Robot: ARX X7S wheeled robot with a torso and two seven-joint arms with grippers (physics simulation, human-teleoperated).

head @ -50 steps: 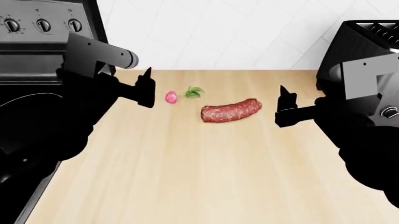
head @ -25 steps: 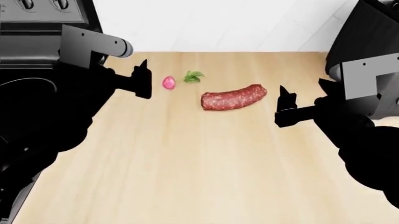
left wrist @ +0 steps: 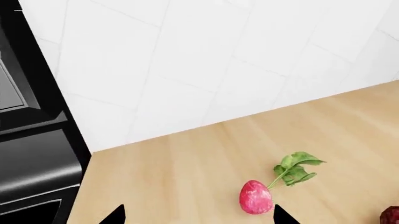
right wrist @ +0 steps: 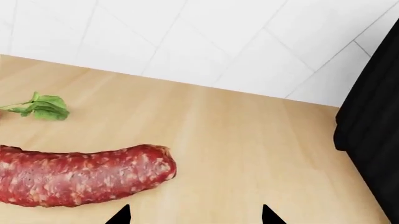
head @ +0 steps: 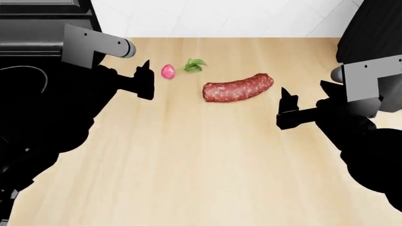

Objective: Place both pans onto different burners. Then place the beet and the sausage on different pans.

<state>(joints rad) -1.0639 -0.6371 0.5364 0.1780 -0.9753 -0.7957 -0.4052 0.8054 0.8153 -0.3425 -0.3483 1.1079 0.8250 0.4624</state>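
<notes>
The small pink-red beet (head: 167,71) lies on the wooden counter with its green leaves toward the wall. The speckled dark-red sausage (head: 238,87) lies to its right. My left gripper (head: 144,81) is open just left of the beet, a little nearer to me. In the left wrist view the beet (left wrist: 256,197) sits close to one fingertip of that gripper (left wrist: 198,219). My right gripper (head: 285,109) is open, right of the sausage and apart from it. In the right wrist view the sausage (right wrist: 81,175) lies ahead and to one side of the gripper (right wrist: 195,218). No pan can be made out. A thin pale arc shows on the black cooktop (head: 22,77).
The black stove (left wrist: 31,163) stands at the counter's left end, largely hidden behind my left arm in the head view. A black appliance (right wrist: 374,130) stands at the counter's right end. A white tiled wall (head: 220,16) runs along the back. Bare wooden counter (head: 201,165) stretches toward me.
The head view has shifted, so the beet, the sausage and the wall sit higher in the picture. The beet now lies level with the left gripper's tip. Both grippers stay open.
</notes>
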